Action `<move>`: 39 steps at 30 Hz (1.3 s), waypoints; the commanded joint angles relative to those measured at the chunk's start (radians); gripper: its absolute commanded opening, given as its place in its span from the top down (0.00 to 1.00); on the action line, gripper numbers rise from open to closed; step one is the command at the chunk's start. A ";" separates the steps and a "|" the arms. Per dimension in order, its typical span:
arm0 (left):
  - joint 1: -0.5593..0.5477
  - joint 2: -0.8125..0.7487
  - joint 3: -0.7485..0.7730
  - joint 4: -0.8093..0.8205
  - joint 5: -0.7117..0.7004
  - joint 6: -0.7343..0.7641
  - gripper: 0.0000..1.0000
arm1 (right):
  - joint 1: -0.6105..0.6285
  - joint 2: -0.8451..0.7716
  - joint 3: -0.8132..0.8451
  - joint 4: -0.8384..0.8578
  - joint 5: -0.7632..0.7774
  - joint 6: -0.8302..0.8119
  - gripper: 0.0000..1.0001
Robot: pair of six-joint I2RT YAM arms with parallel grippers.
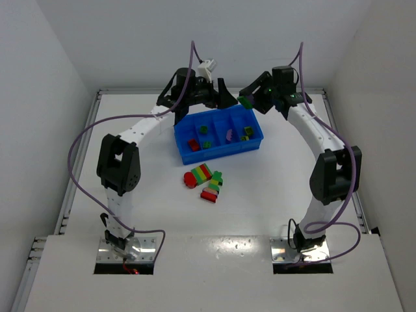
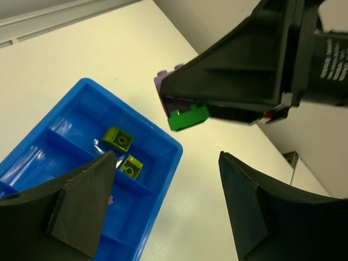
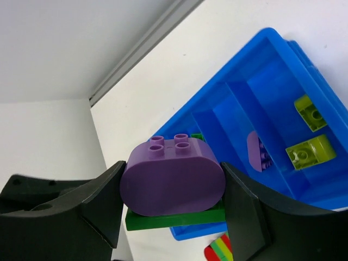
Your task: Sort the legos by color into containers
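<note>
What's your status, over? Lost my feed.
Left tool open, empty. Right tool shut on purple-on-green lego stack, at far corner of blue tray. Tools close together.

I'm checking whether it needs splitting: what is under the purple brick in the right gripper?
A green piece sits directly under the purple brick, both between the right gripper's fingers. The green piece's underside, and anything below it, is hidden.

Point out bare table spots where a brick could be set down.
Bare: table between the striped lego stacks and right arm, likewise toward the left arm. Crowded: beyond the blue tray, where left pincer and right pincer hover close.
</note>
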 commanded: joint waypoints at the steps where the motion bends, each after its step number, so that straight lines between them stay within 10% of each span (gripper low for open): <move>1: -0.016 -0.020 -0.010 0.144 -0.056 -0.105 0.18 | 0.005 0.022 0.054 -0.027 0.044 0.113 1.00; 30: -0.062 0.133 0.149 0.153 -0.102 -0.153 0.15 | 0.024 0.051 0.083 0.058 -0.046 0.157 1.00; 33: -0.062 0.142 0.149 0.153 -0.102 -0.162 0.25 | 0.024 0.051 0.092 0.058 -0.046 0.157 1.00; 39: -0.062 0.142 0.149 0.132 -0.111 -0.162 0.78 | 0.024 0.051 0.083 0.058 -0.037 0.157 1.00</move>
